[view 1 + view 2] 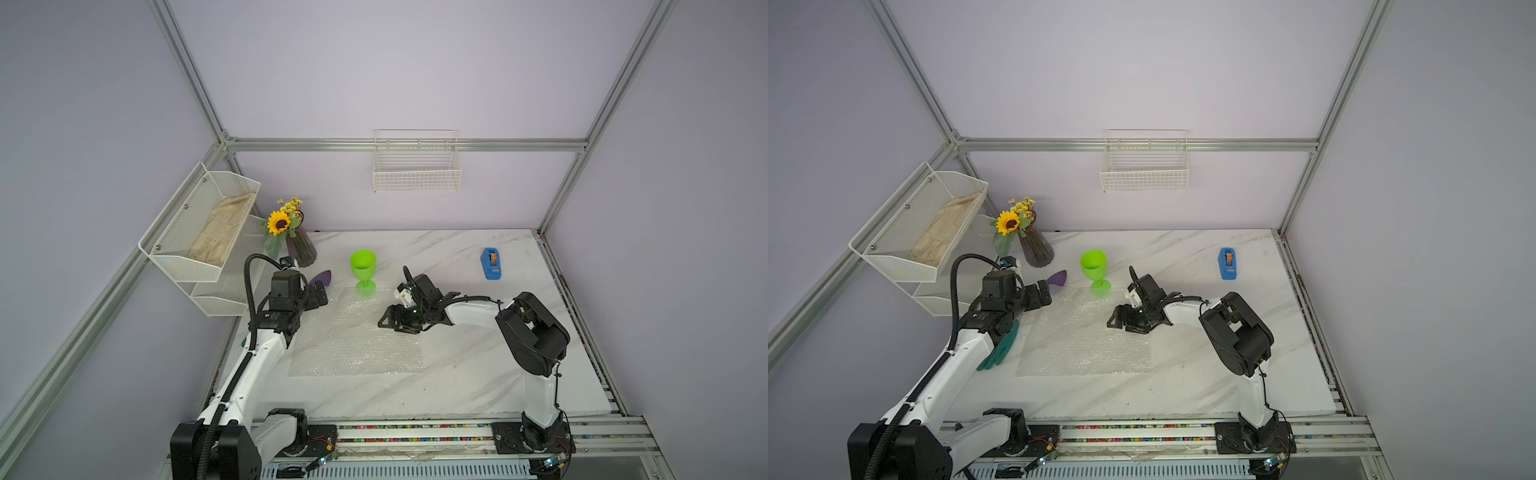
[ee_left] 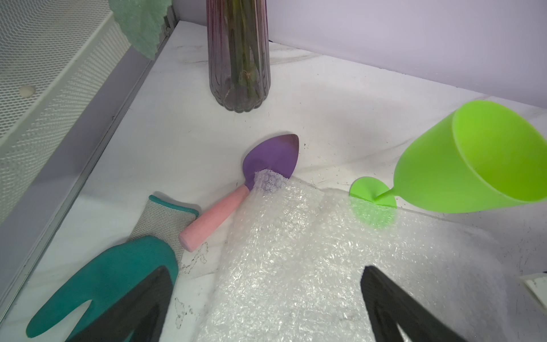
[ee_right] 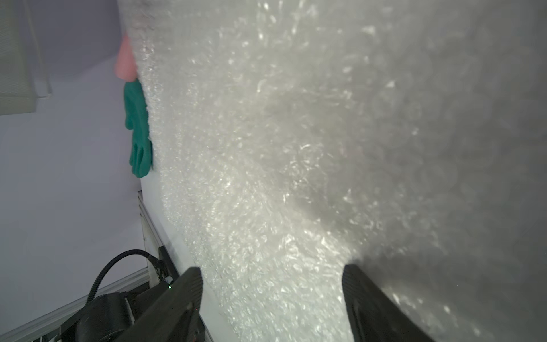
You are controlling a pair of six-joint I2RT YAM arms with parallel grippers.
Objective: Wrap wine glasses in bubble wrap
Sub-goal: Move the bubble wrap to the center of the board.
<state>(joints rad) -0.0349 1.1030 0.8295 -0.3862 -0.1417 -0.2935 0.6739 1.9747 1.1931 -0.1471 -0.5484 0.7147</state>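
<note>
The lime-green wine glass [image 1: 363, 266] [image 1: 1093, 266] [image 2: 479, 160] stands upright with its foot partly under the far edge of the bubble wrap. The bubble wrap [image 1: 353, 336] [image 1: 1084, 336] [image 2: 296, 266] [image 3: 296, 148] lies mostly flat on the marble table, and its far left corner rides up over a trowel. My left gripper [image 1: 318, 295] [image 1: 1040, 297] [image 2: 266, 271] hovers open over the sheet's far left corner, left of the glass. Turned on its side, my right gripper [image 1: 390, 318] [image 1: 1117, 319] [image 3: 272, 269] is open just above the sheet's right edge, with nothing between its fingers.
A purple vase [image 1: 301, 249] with a sunflower stands at the back left. Near the left arm lie a purple trowel [image 2: 272, 160] with a pink handle and a teal glove [image 2: 100, 284]. A blue tape dispenser [image 1: 491, 263] sits at the far right. On the left wall hangs a white mesh shelf [image 1: 199, 224].
</note>
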